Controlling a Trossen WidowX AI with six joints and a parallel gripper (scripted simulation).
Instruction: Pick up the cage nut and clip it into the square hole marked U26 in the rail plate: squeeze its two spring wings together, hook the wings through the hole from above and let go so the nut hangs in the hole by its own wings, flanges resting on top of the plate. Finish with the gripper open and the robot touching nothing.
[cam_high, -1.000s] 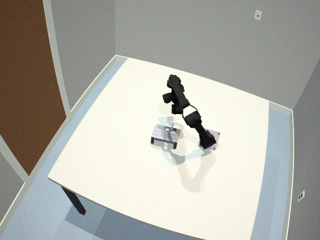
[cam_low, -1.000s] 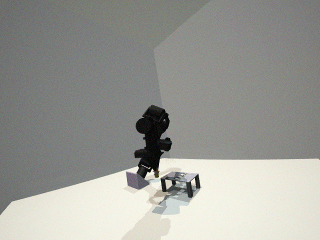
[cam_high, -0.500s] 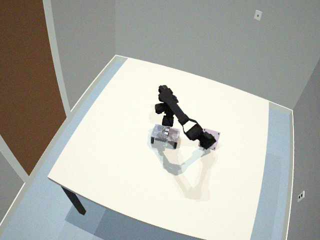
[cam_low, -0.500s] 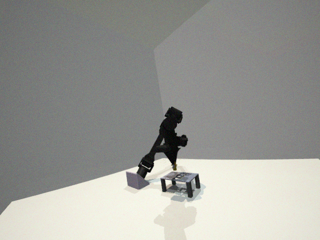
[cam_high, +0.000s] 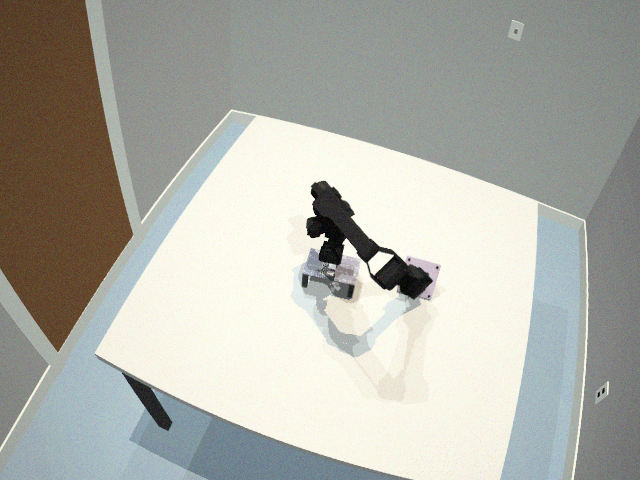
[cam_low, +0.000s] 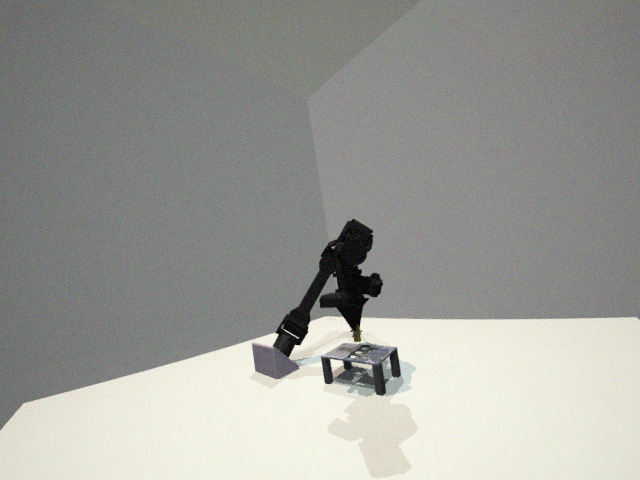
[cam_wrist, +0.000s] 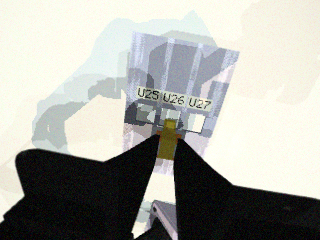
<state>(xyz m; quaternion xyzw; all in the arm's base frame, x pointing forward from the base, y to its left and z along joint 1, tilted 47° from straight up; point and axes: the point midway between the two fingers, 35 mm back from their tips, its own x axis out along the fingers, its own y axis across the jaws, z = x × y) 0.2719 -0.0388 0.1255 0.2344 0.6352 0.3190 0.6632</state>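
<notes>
Risk: we judge the cage nut (cam_low: 357, 334) (cam_wrist: 167, 145) could catch the plate edge if lowered slightly off U26 (cam_wrist: 171, 114), since its tip overlaps that hole only partly in the wrist view; a loosened squeeze could spread the wings early. Jaws (cam_low: 356, 331): nearly closed, gripping the brass-coloured nut, held above the rail plate (cam_high: 347, 268) (cam_low: 338, 352) (cam_wrist: 182, 65). Pose: in the exterior view, forearm raised toward one o'clock from the base, wrist folded down, fingertips toward six o'clock

yellow-brown cage nut (cam_low: 357, 334) (cam_wrist: 167, 145), mottled grey-lilac rail plate (cam_high: 347, 266) (cam_low: 338, 352) (cam_wrist: 180, 65), black fingers (cam_low: 356, 328)
</notes>
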